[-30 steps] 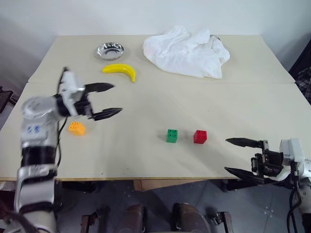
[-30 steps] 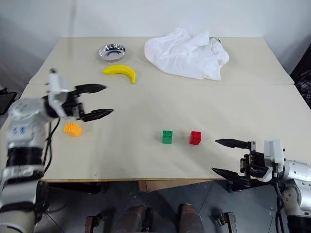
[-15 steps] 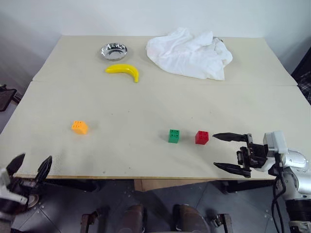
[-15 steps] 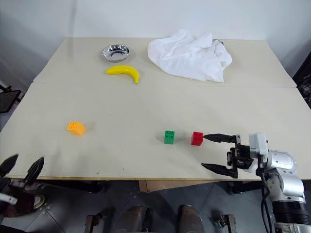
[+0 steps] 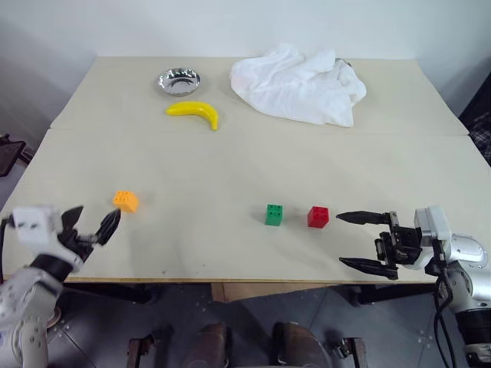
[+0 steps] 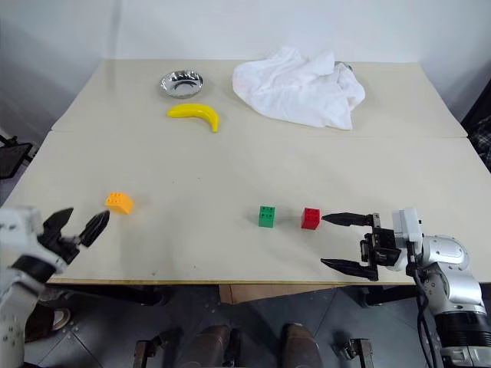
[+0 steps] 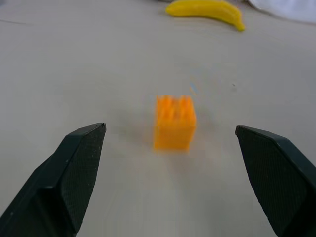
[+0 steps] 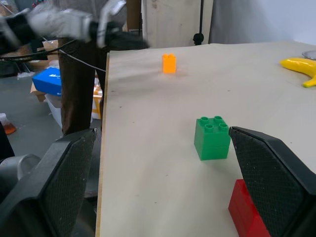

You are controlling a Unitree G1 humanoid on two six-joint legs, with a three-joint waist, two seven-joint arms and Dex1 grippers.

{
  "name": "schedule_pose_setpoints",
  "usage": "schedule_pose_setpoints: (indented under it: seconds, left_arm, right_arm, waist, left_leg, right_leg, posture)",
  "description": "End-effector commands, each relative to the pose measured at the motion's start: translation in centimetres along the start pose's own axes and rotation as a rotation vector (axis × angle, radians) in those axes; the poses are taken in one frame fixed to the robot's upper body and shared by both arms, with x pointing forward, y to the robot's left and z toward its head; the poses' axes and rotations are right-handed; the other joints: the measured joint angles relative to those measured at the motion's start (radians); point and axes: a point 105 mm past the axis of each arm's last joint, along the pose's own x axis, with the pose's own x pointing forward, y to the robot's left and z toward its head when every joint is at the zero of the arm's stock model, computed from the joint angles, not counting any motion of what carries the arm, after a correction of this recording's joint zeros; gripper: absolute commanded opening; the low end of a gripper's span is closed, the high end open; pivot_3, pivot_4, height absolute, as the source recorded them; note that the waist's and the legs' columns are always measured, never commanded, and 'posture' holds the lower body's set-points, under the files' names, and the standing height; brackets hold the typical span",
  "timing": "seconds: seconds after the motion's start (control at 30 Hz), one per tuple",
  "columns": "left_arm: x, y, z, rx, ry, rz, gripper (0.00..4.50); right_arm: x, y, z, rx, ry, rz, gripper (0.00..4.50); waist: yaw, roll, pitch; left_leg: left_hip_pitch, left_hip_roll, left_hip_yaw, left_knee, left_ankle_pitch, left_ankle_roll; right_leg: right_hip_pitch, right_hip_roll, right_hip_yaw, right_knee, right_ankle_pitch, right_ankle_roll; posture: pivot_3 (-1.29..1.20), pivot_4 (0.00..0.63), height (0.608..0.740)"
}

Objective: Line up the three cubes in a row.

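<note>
A pale beige table [image 5: 230,169] stands against a white wall, its top made of two boards that meet in a seam running across it; grey floor shows below the near edge.

At the robot's far left, the left gripper [image 5: 91,228] hangs at the near left corner of the table with its fingers spread, holding nothing. Just beyond it lies the orange cube [image 5: 125,201], apart from the fingertips. Farther back on the left sit a small metal bowl [image 5: 179,80] and, just in front of it, a yellow banana [image 5: 195,113].

Toward the middle right, near the front edge, the green cube [image 5: 274,215] and the red cube [image 5: 317,217] stand side by side with a small gap between them, well apart from the orange one. A crumpled white cloth [image 5: 298,82] lies at the back right.

At the right, the right gripper [image 5: 356,241] points leftward with its fingers wide apart and empty, the farther fingertip near the red cube but not touching it.

The left wrist view shows the orange cube's studs on top and the cube centred between the two spread fingers. The right wrist view looks along the table past the red and green cubes and shows, beyond the table's edge, a blue box [image 8: 48,81] on the floor.
</note>
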Motion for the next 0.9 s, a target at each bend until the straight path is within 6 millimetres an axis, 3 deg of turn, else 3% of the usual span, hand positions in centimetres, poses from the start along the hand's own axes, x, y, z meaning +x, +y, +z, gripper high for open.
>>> schedule_pose_setpoints:
  seconds: [0.03, 0.4, 0.5, 0.77, 0.9]
  left_arm:
    - [0.8, -0.2, -0.2, -0.033, 0.121, 0.042, 4.47]
    - [3.7, -0.2, 0.1, -0.051, 0.241, 0.057, 4.47]
    - [3.6, -0.3, -0.5, -0.029, 0.290, 0.057, 3.90]
    - [3.9, -0.8, -0.8, -0.025, 0.289, 0.008, 1.49]
    - [4.3, -2.0, 1.1, 0.040, 0.152, -0.171, 1.49]
  right_arm:
    - [-0.4, 0.8, 0.4, -0.016, -0.005, 0.064, 4.50]
    - [-0.3, 1.5, 0.0, -0.010, -0.017, 0.054, 4.50]
    - [-0.4, 1.6, 0.0, -0.013, -0.017, 0.046, 4.50]
    - [-0.4, 1.8, -0.1, -0.020, -0.023, 0.031, 4.50]
    - [-0.7, 1.8, -0.1, -0.029, -0.018, 0.016, 4.50]
  waist:
    - [-0.008, 0.001, -0.001]
    - [0.000, 0.001, -0.001]
    - [0.002, 0.001, -0.001]
    - [0.004, 0.001, -0.001]
    - [0.004, 0.001, -0.001]
  left_leg:
    - [0.000, 0.000, 0.000, 0.000, 0.000, 0.000]
    - [-0.001, 0.000, 0.000, 0.000, 0.000, -0.001]
    - [-0.001, 0.000, 0.000, 0.000, 0.000, -0.001]
    - [-0.001, 0.000, 0.000, 0.000, 0.000, -0.002]
    - [-0.001, 0.000, 0.000, 0.000, 0.000, -0.002]
  right_leg:
    - [0.000, 0.000, 0.000, 0.000, 0.000, 0.000]
    - [-0.003, 0.001, 0.000, 0.002, 0.000, 0.000]
    - [-0.003, 0.001, 0.000, 0.002, 0.000, 0.000]
    - [-0.003, 0.001, 0.000, -0.001, 0.000, 0.000]
    - [-0.003, 0.001, 0.000, -0.001, 0.000, 0.000]
  posture:
    - [0.00, 0.150, 0.740]
    - [0.00, 0.150, 0.740]
    - [0.00, 0.150, 0.740]
    - [0.00, 0.150, 0.740]
    - [0.00, 0.150, 0.740]
